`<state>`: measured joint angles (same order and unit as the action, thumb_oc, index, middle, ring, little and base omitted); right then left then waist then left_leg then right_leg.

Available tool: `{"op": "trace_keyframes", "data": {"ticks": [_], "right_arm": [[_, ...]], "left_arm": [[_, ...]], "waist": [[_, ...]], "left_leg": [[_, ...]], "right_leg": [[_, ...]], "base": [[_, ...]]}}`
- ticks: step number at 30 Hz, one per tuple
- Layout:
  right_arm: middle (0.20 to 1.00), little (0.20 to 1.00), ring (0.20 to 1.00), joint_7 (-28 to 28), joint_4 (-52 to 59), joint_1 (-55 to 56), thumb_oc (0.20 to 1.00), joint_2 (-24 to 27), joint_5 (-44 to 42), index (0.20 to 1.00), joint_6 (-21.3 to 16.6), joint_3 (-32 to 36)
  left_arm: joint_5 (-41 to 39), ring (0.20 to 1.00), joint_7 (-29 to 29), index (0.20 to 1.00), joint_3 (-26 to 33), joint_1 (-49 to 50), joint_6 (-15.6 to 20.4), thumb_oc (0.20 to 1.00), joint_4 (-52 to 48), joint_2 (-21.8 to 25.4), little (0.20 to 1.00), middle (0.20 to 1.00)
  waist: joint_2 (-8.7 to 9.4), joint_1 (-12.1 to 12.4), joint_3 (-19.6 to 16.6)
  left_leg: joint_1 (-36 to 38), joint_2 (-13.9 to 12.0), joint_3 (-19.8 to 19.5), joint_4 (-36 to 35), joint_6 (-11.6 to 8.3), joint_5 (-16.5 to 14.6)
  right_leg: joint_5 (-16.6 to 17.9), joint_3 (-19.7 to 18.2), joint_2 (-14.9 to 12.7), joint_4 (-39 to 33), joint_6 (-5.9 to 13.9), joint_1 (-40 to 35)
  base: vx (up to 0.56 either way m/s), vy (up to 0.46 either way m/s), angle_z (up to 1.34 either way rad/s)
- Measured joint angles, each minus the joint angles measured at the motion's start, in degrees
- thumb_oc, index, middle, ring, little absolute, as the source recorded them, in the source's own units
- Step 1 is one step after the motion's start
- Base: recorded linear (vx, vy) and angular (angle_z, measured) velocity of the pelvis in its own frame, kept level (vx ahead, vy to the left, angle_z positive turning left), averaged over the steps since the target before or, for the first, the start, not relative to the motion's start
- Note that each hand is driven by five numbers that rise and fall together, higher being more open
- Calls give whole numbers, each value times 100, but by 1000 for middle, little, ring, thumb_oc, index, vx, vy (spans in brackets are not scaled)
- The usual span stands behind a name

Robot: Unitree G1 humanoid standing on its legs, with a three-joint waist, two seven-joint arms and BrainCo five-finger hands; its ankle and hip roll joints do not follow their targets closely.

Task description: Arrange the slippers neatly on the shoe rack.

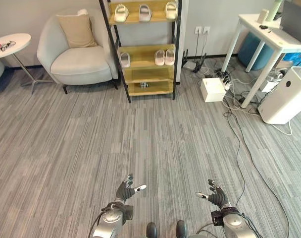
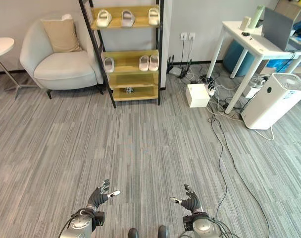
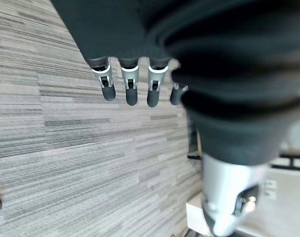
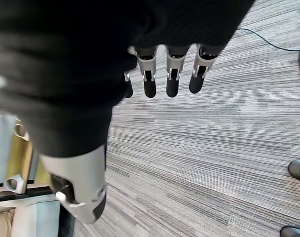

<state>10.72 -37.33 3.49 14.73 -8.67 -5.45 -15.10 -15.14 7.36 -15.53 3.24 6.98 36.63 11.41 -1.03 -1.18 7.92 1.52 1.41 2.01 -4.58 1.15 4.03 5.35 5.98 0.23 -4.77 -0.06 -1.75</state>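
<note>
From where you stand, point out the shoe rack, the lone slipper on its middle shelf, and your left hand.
shoe rack point(image 1: 149, 54): left eye view, bare wood of the middle shelf.
lone slipper point(image 1: 125, 60): left eye view, its upper strap.
left hand point(image 1: 125, 191): left eye view, back of the hand.

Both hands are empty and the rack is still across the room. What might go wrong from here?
The cables sprawl over the carpet right of the shoe rack; veering right may snag them. The white box sits close beside the rack. The lone slipper lies apart from the pair, so reaching between shelves may knock others.
</note>
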Motion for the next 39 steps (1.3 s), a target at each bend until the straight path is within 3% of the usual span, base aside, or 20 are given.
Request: {"op": "trace_keyframes", "data": {"ticks": [4,39], "right_arm": [[1000,1000,1000,15,-52,-26,1000,-11,22,1000,13,14],[1000,1000,1000,27,-56,222,1000,-37,-147,1000,92,29]], "left_arm": [[0,1000,13,1000,14,104,-20,1000,12,-3,1000,1000],[-224,1000,47,1000,42,164,-170,1000,9,-6,1000,1000]], "waist": [[16,5,17],[60,-12,-120]], "left_leg": [[54,-2,-12,-39,-27,-23],[166,-19,30,-38,-33,-30]], "right_leg": [[-89,11,0,-30,80,-56],[-87,-45,17,-30,71,-149]], "base": [[6,5,2],[3,-2,0]]}}
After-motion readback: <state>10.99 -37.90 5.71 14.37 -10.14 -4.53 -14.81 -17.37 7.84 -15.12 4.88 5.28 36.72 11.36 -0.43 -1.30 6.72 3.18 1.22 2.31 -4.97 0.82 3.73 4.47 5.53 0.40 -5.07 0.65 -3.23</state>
